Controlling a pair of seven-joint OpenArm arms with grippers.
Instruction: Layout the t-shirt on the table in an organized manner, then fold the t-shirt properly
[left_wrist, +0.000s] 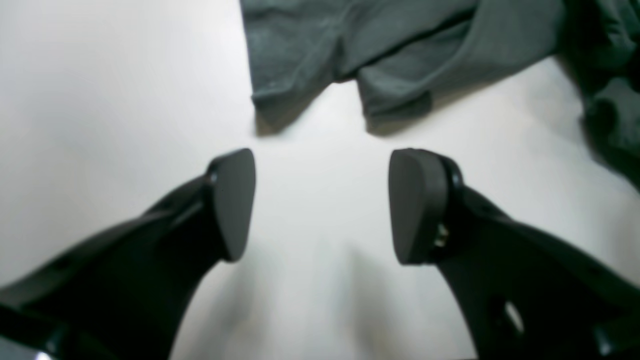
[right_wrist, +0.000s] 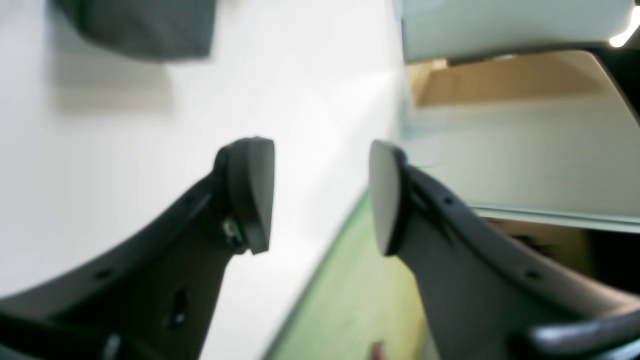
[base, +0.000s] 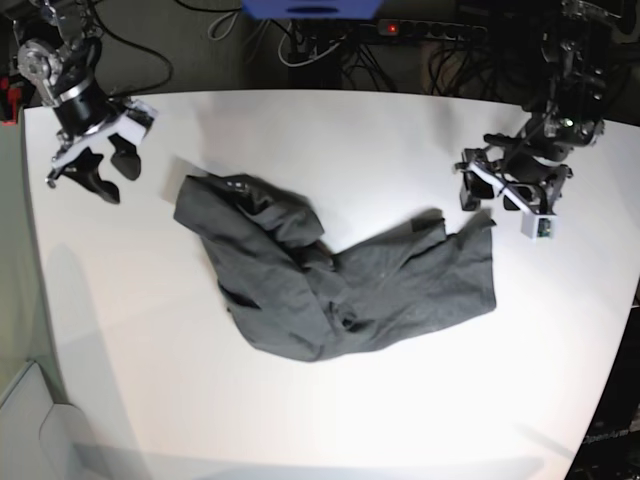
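Observation:
The dark grey t-shirt (base: 330, 275) lies crumpled and twisted in the middle of the white table (base: 350, 420), one part reaching left and another reaching right. My left gripper (base: 483, 197) hovers open just off the shirt's right end. In the left wrist view its pads (left_wrist: 232, 200) stand wide apart over bare table (left_wrist: 100, 100), with the shirt's edge (left_wrist: 400, 50) a short way ahead. My right gripper (base: 112, 178) is open near the table's far left corner, apart from the shirt. Its fingers (right_wrist: 250, 195) hold nothing, and a shirt corner (right_wrist: 145, 25) shows ahead.
The table's left edge (right_wrist: 320, 250) runs under the right gripper, with green floor (right_wrist: 360, 310) beyond it. Cables and a power strip (base: 430, 30) lie past the far edge, beside a blue object (base: 310, 8).

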